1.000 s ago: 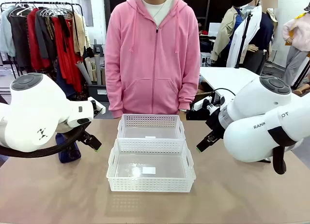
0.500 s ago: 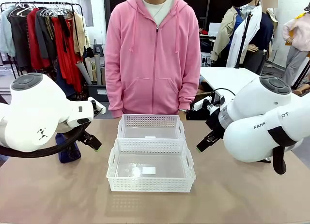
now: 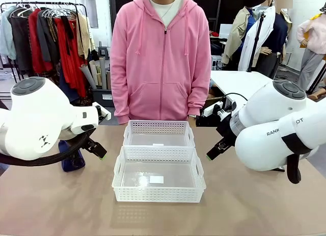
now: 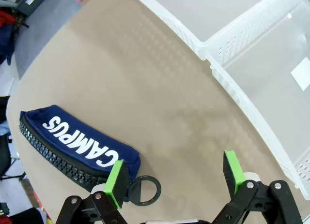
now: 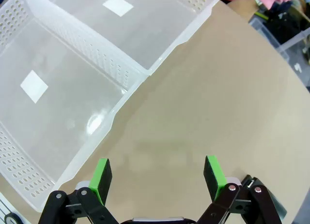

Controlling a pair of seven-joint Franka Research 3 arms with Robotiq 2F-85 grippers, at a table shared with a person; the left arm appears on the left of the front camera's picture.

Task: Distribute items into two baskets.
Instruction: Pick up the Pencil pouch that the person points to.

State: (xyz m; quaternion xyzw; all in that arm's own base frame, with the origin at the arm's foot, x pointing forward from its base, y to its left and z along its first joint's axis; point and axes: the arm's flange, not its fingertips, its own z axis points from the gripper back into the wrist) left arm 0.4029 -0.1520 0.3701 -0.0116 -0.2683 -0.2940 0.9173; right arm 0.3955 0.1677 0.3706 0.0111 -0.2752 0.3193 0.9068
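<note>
Pouch (image 4: 72, 144) in navy lies on the table just beside one finger of the left gripper (image 4: 174, 178), which is spread wide and empty. The right gripper (image 5: 157, 175) is spread too, near the larger basket (image 5: 104, 127). If the left gripper descends here, that finger would probably land on the pouch and push it away.

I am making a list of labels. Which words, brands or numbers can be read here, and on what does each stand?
"CAMPUS": white letters on the navy pouch.
"RANK" and "OT": cut-off print on the right arm.
The white stickers in the larger basket and the smaller basket: no print that can be read.
</note>
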